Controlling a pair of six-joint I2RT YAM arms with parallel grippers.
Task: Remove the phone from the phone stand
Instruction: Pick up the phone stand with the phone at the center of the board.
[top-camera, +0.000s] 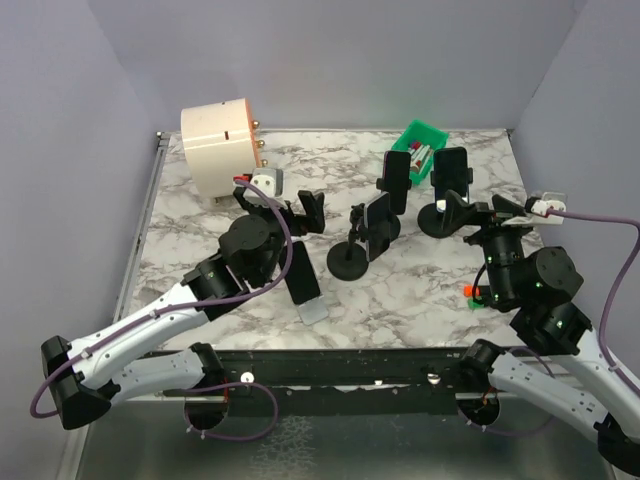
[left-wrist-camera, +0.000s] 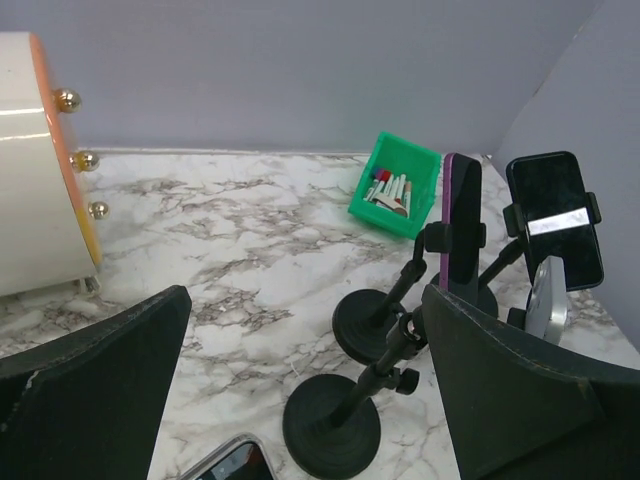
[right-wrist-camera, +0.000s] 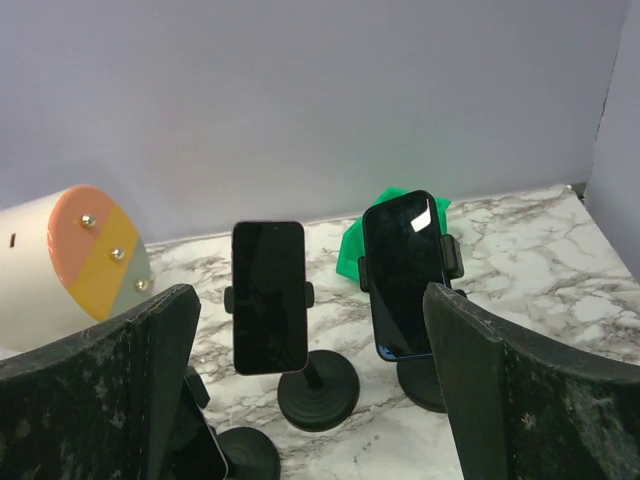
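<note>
Three black phone stands each hold a dark phone: a front one (top-camera: 377, 227), a middle one (top-camera: 397, 181) and a right one (top-camera: 451, 172). My left gripper (top-camera: 290, 215) hovers open just left of the front stand. In the left wrist view the left gripper (left-wrist-camera: 305, 300) frames that stand's base (left-wrist-camera: 333, 425); its phone is mostly hidden behind my right finger (left-wrist-camera: 520, 390). My right gripper (top-camera: 480, 215) is open beside the right stand. In the right wrist view the right gripper (right-wrist-camera: 310, 295) faces the middle phone (right-wrist-camera: 268, 297) and the blue-edged phone (right-wrist-camera: 404, 273).
Another phone (top-camera: 303, 283) lies flat on the marble table (top-camera: 420, 290) by my left arm. A white and orange cylinder (top-camera: 218, 148) stands at the back left. A green bin (top-camera: 423, 140) with small items sits at the back behind the stands. An orange-tipped object (top-camera: 468, 291) lies near my right arm.
</note>
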